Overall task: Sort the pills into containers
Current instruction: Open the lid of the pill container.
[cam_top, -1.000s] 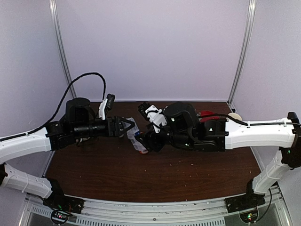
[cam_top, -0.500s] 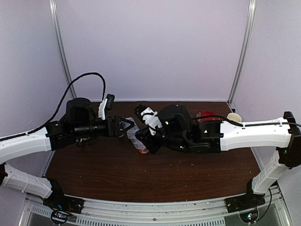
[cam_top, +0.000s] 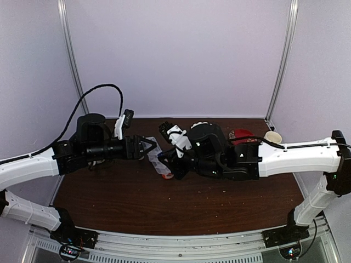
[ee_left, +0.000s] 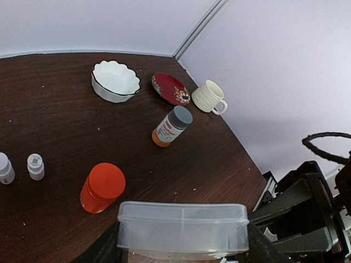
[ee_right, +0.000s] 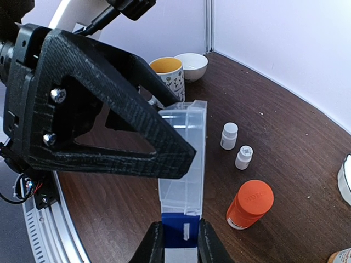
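Observation:
The containers are cells of one clear flat organizer box (ee_left: 184, 230), lid closed, held off the table between both arms (cam_top: 156, 156). My left gripper (ee_left: 184, 247) is shut across the box's width, one finger on each side. The big black frame in the right wrist view is that left gripper's finger (ee_right: 98, 109). My right gripper (ee_right: 181, 241) is shut on the blue tab (ee_right: 181, 231) on the box's long side. Tiny pale specks (ee_left: 176, 192) dot the table; I cannot tell whether they are pills.
An orange-capped bottle (ee_left: 102, 187) stands just beyond the box, with two tiny white bottles (ee_left: 35, 166) left of it. Farther back are a grey-capped amber bottle (ee_left: 172, 126), a white scalloped bowl (ee_left: 115, 81), a red plate (ee_left: 171, 89) and a cream mug (ee_left: 210, 97).
My right gripper has shifted slightly left and closed its fingers onto the blue tab on the box's long side. The left arm and the box have stayed where they were.

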You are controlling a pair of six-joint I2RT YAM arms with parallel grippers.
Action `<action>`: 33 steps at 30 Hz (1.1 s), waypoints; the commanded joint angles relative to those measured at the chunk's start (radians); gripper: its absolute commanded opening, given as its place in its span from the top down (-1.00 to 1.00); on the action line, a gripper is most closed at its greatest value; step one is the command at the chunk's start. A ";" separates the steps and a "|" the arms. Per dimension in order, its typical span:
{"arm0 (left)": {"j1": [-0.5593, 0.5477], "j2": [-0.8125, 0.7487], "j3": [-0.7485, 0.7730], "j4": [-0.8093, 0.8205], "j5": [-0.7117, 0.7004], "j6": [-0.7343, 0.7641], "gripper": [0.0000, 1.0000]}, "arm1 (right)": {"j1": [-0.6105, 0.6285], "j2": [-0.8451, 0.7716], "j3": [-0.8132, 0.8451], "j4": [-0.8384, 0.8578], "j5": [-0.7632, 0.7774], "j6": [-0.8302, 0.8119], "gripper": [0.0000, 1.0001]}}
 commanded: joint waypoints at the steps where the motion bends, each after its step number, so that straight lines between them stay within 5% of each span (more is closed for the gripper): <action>1: -0.001 -0.022 0.019 0.012 0.036 0.042 0.01 | -0.030 -0.071 -0.046 0.067 -0.086 0.064 0.69; 14: -0.001 -0.047 0.014 0.017 0.061 0.050 0.02 | -0.140 -0.150 -0.190 0.274 -0.419 0.202 0.46; 18: -0.001 -0.052 0.013 0.021 0.062 0.049 0.02 | -0.146 -0.170 -0.207 0.271 -0.423 0.191 -0.20; 20: -0.001 -0.053 0.011 0.028 0.068 0.047 0.02 | -0.147 -0.181 -0.217 0.260 -0.410 0.181 -0.33; 33: -0.001 -0.062 -0.030 0.223 0.192 0.039 0.02 | -0.151 -0.238 -0.261 0.223 -0.493 0.147 -0.42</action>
